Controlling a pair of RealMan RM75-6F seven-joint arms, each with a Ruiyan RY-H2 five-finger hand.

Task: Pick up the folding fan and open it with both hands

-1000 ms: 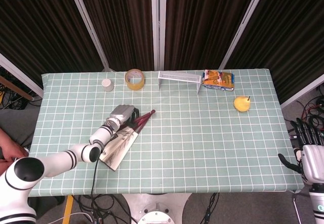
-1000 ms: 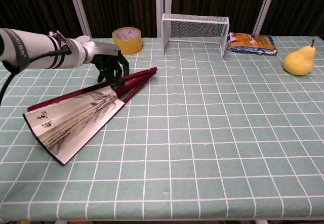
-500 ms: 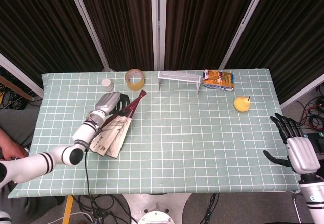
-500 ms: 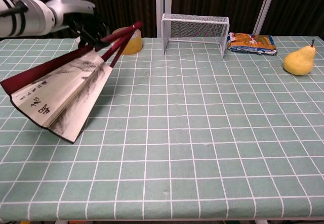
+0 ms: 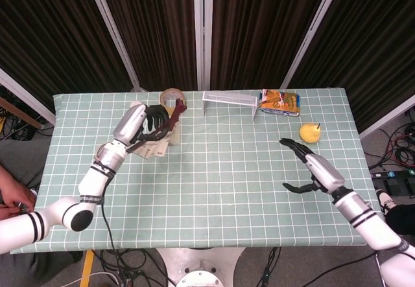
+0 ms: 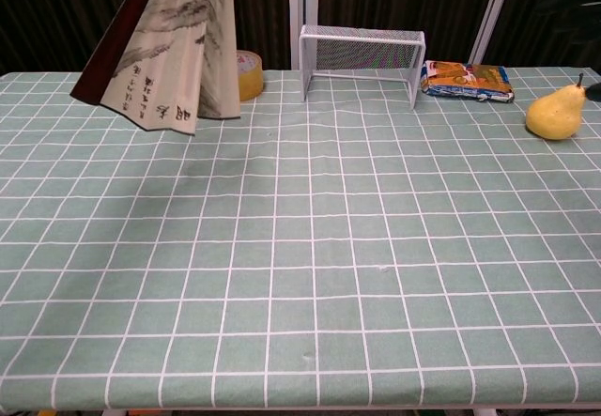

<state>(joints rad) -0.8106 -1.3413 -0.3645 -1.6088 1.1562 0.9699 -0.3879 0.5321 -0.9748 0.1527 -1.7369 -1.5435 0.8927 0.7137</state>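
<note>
Your left robot hand (image 5: 150, 120) grips the dark red sticks of the partly spread paper folding fan with ink painting (image 6: 164, 45) near its pivot end. The fan is clear of the green checked surface (image 6: 329, 247); in the chest view its leaf hangs downward from the top edge of the frame, with the left robot hand itself out of that view. Holding near the pivot leaves the outer guard sticks and the leaf free, which is the part a second hand needs to reach.

Your right robot hand (image 5: 305, 164) holds nothing. Its fingers are spread apart and it hovers above the surface, well apart from the fan and to the right of it. Judged from this posture, it is prepared to take one outer guard stick.

The fan is only partly open, so the opening step is judged incomplete. To finish, bring the right robot hand to the free guard stick while the left robot hand keeps the pivot steady.

Note the objects beyond the left robot hand: a yellow tape roll (image 6: 248, 74) just behind the fan, and a white wire rack (image 6: 362, 50) further right. A yellow pear (image 5: 310, 132) lies just beyond the right robot hand. Keep the sweep of the leaf above these.
</note>
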